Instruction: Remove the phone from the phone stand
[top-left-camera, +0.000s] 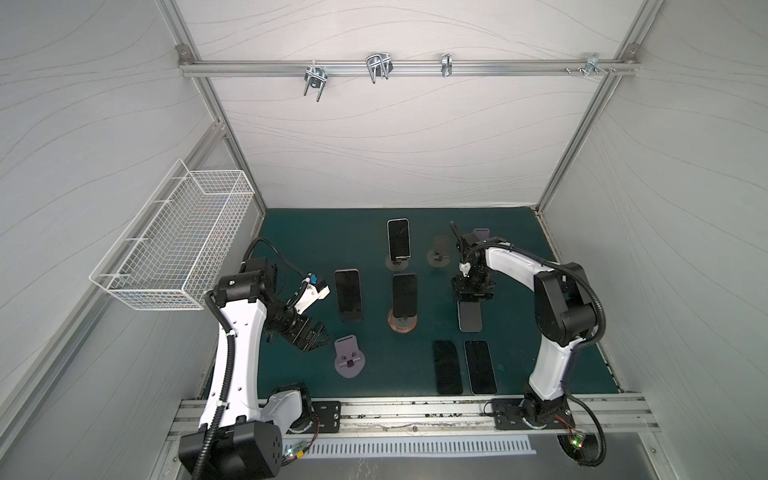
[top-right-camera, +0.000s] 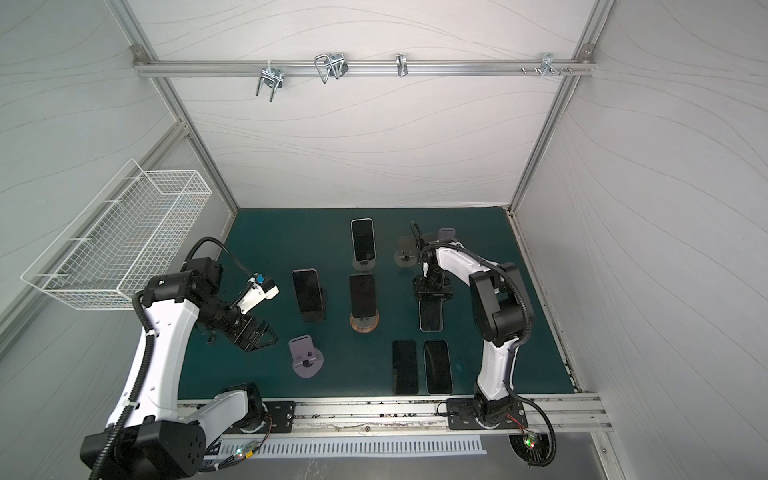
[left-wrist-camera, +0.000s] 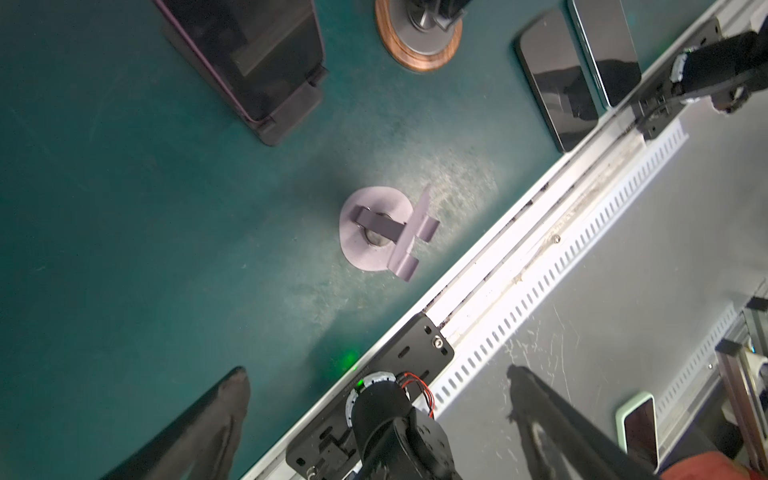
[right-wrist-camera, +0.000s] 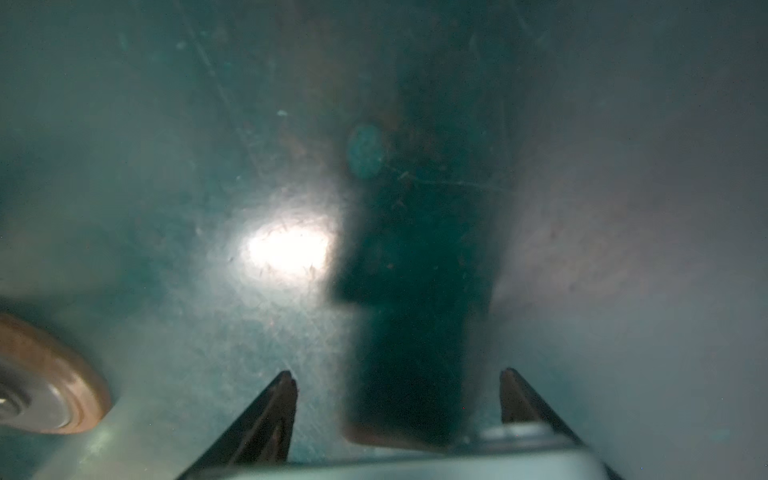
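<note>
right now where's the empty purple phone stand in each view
Top view: purple stand at the mat's front left.
Top view: purple stand, same spot.
Left wrist: purple stand mid-picture, near the rail.
Right wrist: not in it.
Shared landmark: wood-rimmed stand.

phone (top-left-camera: 405, 295) on stand (top-left-camera: 402, 326), two phones (top-left-camera: 447, 367) front-right

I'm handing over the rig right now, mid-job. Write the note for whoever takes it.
Left gripper: open, empty, beside the empty lilac stand.
Right gripper: at the far end of a phone off its stand; grip unclear.
Done: two flat phones near the front.
Left: back phone, wooden-base phone, black-stand phone, all on stands.
</note>
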